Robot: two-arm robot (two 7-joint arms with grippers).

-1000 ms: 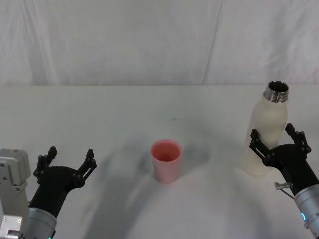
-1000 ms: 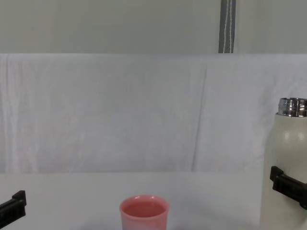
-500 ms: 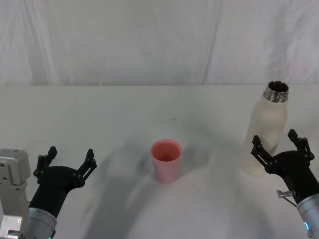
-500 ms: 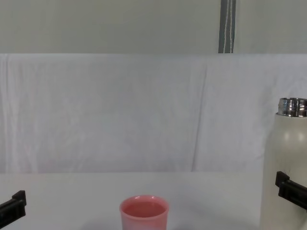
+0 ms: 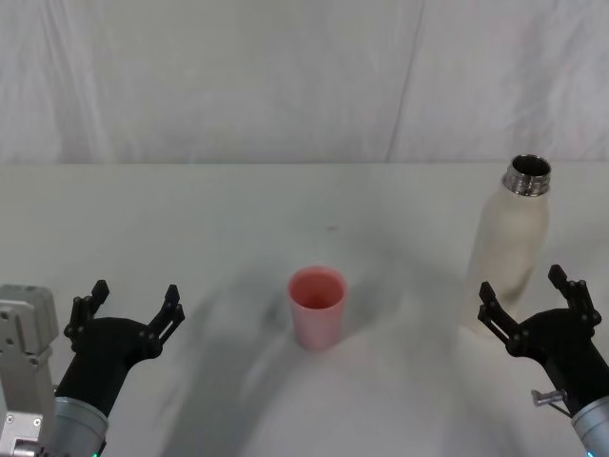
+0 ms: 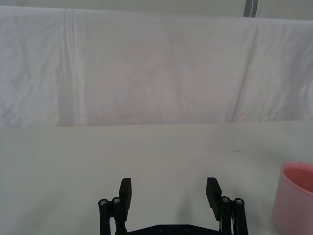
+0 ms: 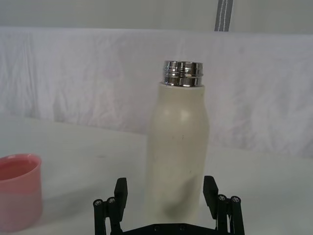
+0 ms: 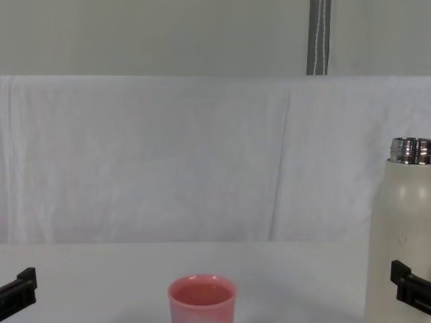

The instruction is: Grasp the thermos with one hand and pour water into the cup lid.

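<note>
The cream-white thermos (image 5: 512, 243) stands upright at the table's right side, its steel neck uncapped (image 7: 183, 73) (image 8: 404, 222). My right gripper (image 5: 531, 300) is open just in front of its base, fingers (image 7: 121, 191) apart and off the bottle. The pink cup lid (image 5: 317, 307) stands upright in the table's middle (image 8: 202, 299) (image 7: 17, 188) (image 6: 297, 200). My left gripper (image 5: 133, 303) rests open at the near left, well away from the cup lid, with nothing between its fingers (image 6: 125, 192).
A white cloth-covered table (image 5: 238, 219) bears both things, and a white draped backdrop (image 5: 285, 76) closes off the far edge. A grey pole (image 8: 319, 37) rises behind the drape.
My right gripper has drawn back toward me from around the thermos's body, now clear of it near the base. The thermos, cup lid and left gripper have stayed put.
</note>
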